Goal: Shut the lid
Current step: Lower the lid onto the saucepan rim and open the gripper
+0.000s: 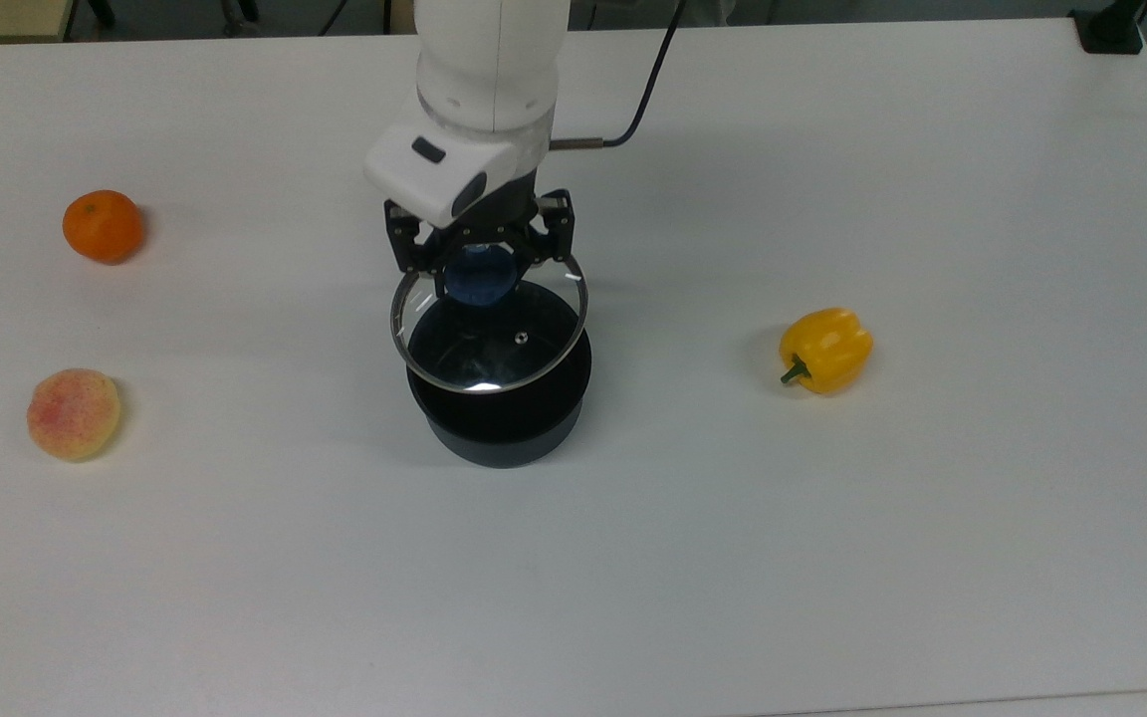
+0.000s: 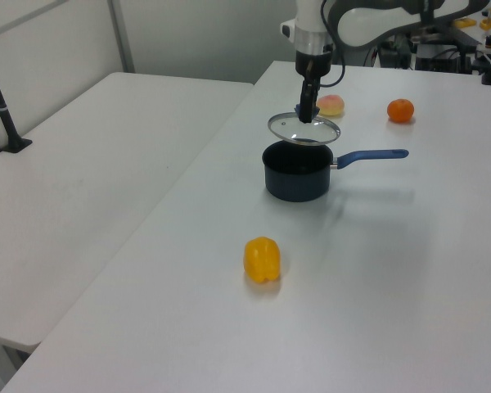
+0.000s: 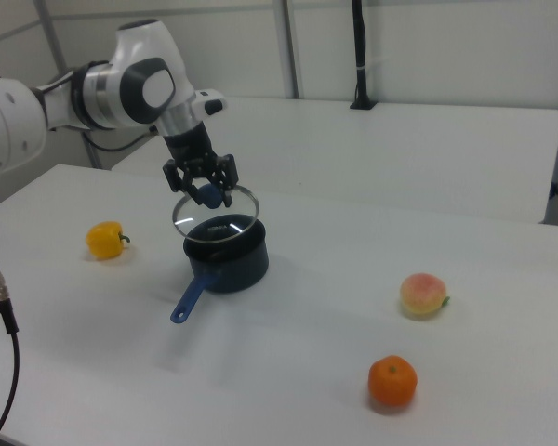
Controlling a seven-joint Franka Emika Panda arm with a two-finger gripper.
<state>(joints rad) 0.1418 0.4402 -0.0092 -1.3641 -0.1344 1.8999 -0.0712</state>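
My gripper [image 1: 479, 261] is shut on the blue knob of the lid [image 1: 496, 351], a round glass lid with a metal rim and a small vent. The lid hangs level in the air just above the open dark saucepan [image 1: 504, 436]. In the left view the lid [image 2: 304, 129] floats a little over the saucepan [image 2: 295, 178], whose blue handle [image 2: 373, 155] points to the left view's right. The right view shows the gripper [image 3: 205, 191] holding the lid [image 3: 214, 214] over the saucepan [image 3: 229, 262]. In the top view the arm hides the handle.
An orange [image 1: 103, 226] and a peach [image 1: 74, 413] lie at the top view's left. A yellow bell pepper [image 1: 824, 350] lies at the top view's right. The white table [image 1: 832, 558] stretches wide in front of the saucepan.
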